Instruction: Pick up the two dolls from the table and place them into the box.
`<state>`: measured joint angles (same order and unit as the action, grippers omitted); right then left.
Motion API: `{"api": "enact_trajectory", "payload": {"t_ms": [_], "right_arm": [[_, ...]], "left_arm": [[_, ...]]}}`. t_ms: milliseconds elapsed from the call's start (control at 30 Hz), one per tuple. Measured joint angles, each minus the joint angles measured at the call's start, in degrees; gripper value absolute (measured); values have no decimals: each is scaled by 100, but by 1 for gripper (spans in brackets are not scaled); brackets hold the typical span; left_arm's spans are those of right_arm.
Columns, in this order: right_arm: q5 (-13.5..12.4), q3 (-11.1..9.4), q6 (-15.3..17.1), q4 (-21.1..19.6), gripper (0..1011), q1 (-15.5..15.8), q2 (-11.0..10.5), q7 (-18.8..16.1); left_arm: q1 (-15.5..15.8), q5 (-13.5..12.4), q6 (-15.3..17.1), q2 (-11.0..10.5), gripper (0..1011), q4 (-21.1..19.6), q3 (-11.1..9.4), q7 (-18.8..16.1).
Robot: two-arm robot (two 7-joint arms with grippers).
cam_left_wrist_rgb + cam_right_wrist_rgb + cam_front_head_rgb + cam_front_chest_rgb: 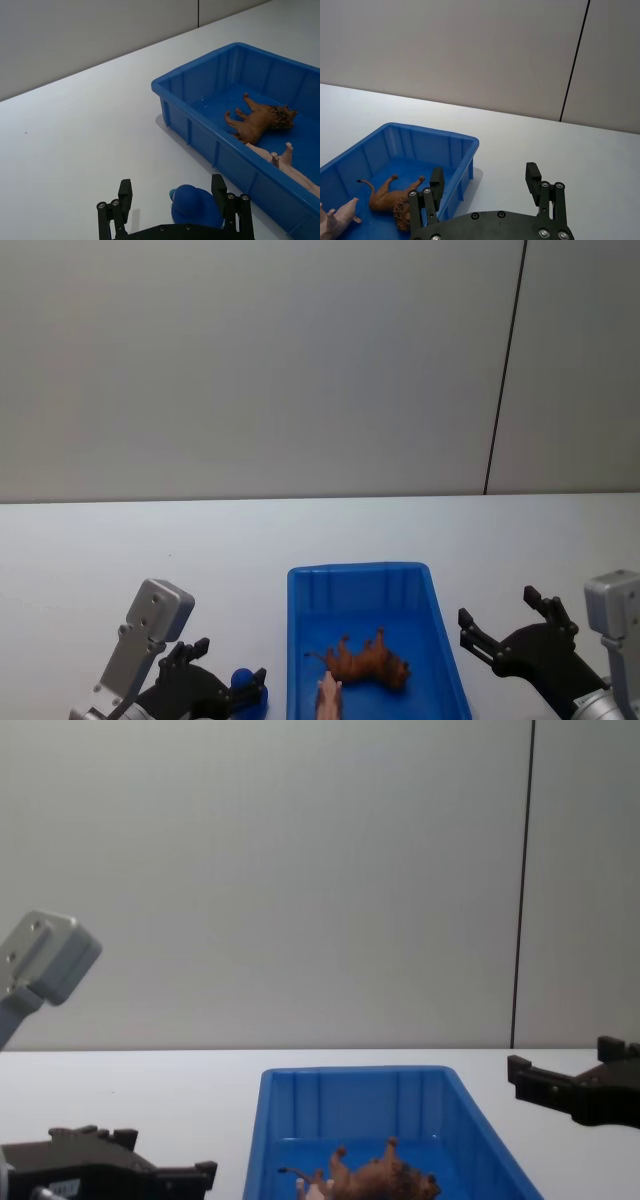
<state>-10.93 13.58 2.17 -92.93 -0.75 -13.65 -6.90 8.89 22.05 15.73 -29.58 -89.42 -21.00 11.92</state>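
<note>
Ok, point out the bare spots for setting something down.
Free: the table behind the box up to the wall, and the strips either side of it. The box's far end is bare. Crowded: its near end, with the brown doll and pink doll, and the blue toy duck by the left hand.

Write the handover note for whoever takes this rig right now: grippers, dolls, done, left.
Left gripper: open, low over the table, a small blue toy duck between its fingers, beside the box.
Right gripper: open, empty, on the box's other side.
Brown doll and pink doll: both lie on the box floor.
Done: both dolls are in.
Left: probably nothing; the duck is no doll.
</note>
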Motion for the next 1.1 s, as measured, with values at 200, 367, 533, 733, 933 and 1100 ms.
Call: {"api": "enact_trajectory", "payload": {"t_ms": [200, 367, 533, 733, 933, 1100], "right_arm": [[0, 0, 0, 0, 1001, 0, 0, 0], [0, 0, 0, 0, 1001, 0, 0, -1], [0, 0, 0, 0, 1001, 0, 0, -1], [0, 0, 0, 0, 1001, 0, 0, -1], [0, 0, 0, 0, 1001, 0, 0, -1], [0, 0, 0, 0, 1001, 0, 0, -1]], "left_arm": [[37, -24, 38, 36, 996, 111, -17, 126], [73, -48, 78, 72, 894, 219, -36, 239], [104, -83, 102, 103, 731, 303, -51, 317], [122, -117, 95, 129, 563, 356, -63, 361], [143, -152, 18, 158, 367, 398, -71, 398], [158, -166, -66, 176, 307, 410, -73, 426]]}}
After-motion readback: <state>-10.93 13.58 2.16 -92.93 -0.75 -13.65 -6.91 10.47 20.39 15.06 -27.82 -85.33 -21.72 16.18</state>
